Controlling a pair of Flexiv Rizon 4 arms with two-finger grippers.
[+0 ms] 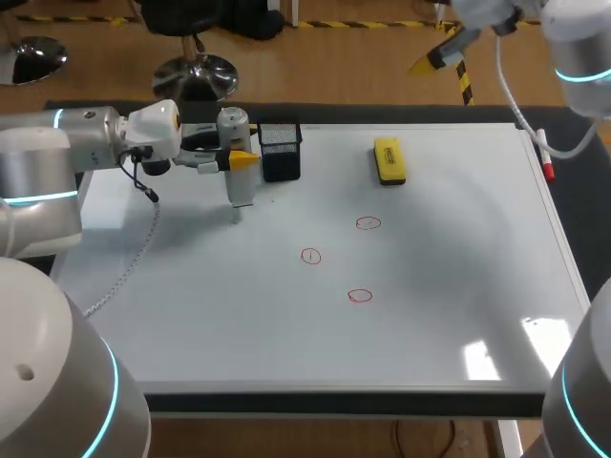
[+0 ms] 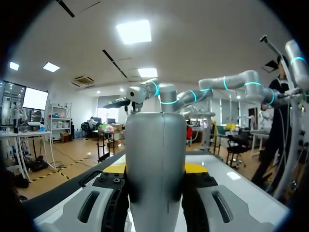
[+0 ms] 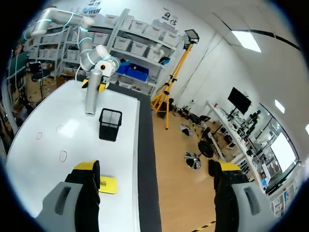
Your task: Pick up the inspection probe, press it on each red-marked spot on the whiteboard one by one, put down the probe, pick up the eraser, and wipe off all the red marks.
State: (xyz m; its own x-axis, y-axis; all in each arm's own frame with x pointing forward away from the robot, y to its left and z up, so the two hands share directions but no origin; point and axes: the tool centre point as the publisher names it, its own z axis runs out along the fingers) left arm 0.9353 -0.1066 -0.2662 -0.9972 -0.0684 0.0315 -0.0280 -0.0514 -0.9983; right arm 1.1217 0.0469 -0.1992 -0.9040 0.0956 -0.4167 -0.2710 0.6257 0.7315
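So the long grey metal cylinder of a probe (image 1: 239,191) stands upright over the far-left part of the glossy white whiteboard (image 1: 430,324), lower end pointing down at the surface; can't tell whether the tip actually touches. The left gripper (image 1: 238,160) is clamped on it from two sides about halfway up, with the arm coming in flat from the left. In the left wrist view the probe (image 2: 155,140) fills the whole gap of the left gripper (image 2: 155,170), a finger pressed against each side.

Just to the right of the probe sits a small black wire-mesh pen holder (image 1: 280,150), close but apart. The three small red circles are well apart from the probe, toward the middle of the board: one (image 1: 368,223) on the far side, one (image 1: 310,256) further left, one (image 1: 359,296) nearest the front edge. The flat yellow block eraser (image 1: 389,159) lies beyond them near the far edge, untouched. A white marker pen with a red end (image 1: 546,162) rests on the dark table just right of the board.

The right gripper (image 1: 447,50) hangs up past the far edge, off the board. Its own view shows the right gripper (image 3: 158,169) spread wide with nothing in it; the eraser (image 3: 108,184) is just beside one finger, the pen holder (image 3: 110,124) ahead, the probe (image 3: 91,92) further on.
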